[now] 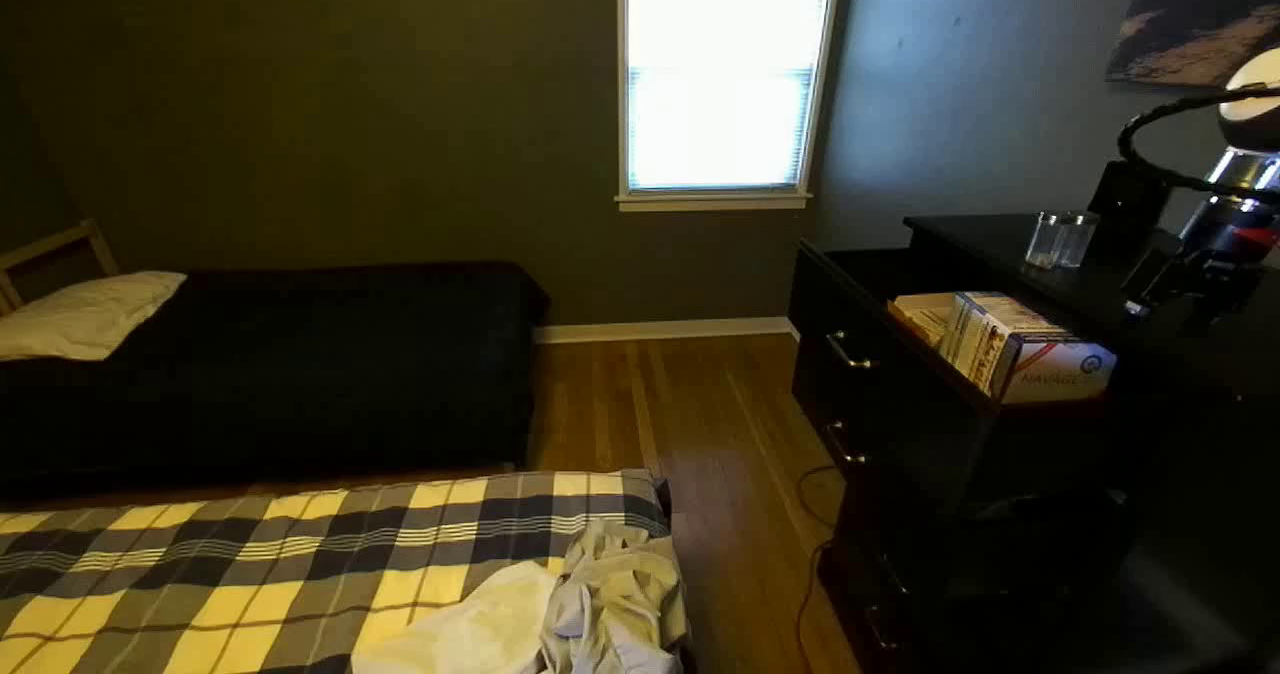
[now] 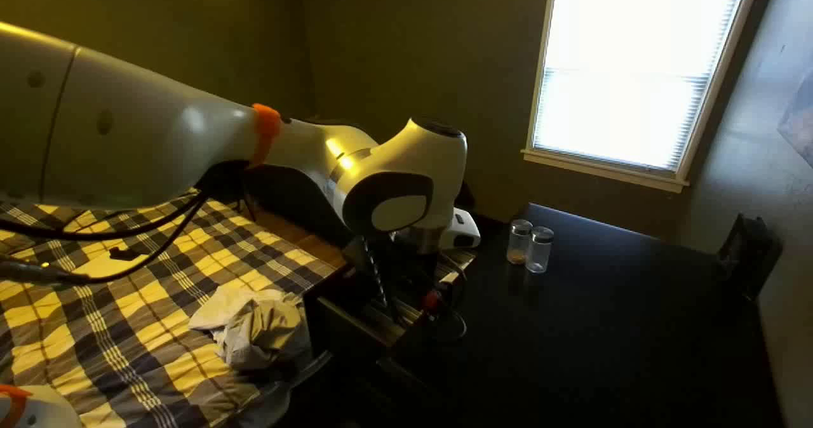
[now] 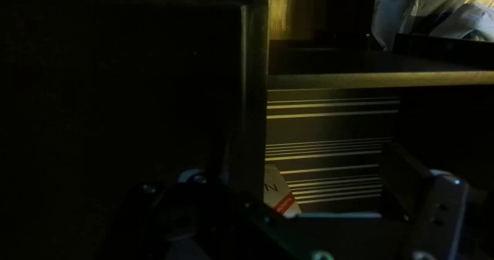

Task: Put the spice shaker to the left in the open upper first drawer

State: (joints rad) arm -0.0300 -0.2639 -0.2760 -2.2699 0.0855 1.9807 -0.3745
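Note:
Two clear glass spice shakers stand upright side by side on the black dresser top. The left spice shaker (image 1: 1043, 239) (image 2: 519, 242) has a metal lid and some brown contents at its bottom. The right shaker (image 1: 1076, 239) (image 2: 539, 250) stands close beside it. The topmost drawer (image 1: 850, 299) is pulled open; its rim (image 3: 380, 79) and striped inside show in the wrist view. My gripper (image 1: 1165, 314) (image 3: 308, 152) is open and empty, above the dresser's front edge and the drawer. It is apart from both shakers. The shakers are out of the wrist view.
A row of books (image 1: 970, 329) and a white box (image 1: 1058, 371) fill part of the drawer. A dark object (image 2: 751, 256) stands by the wall on the dresser top (image 2: 603, 339). A plaid bed (image 1: 300, 574) with crumpled cloth (image 1: 610, 594) is opposite the dresser.

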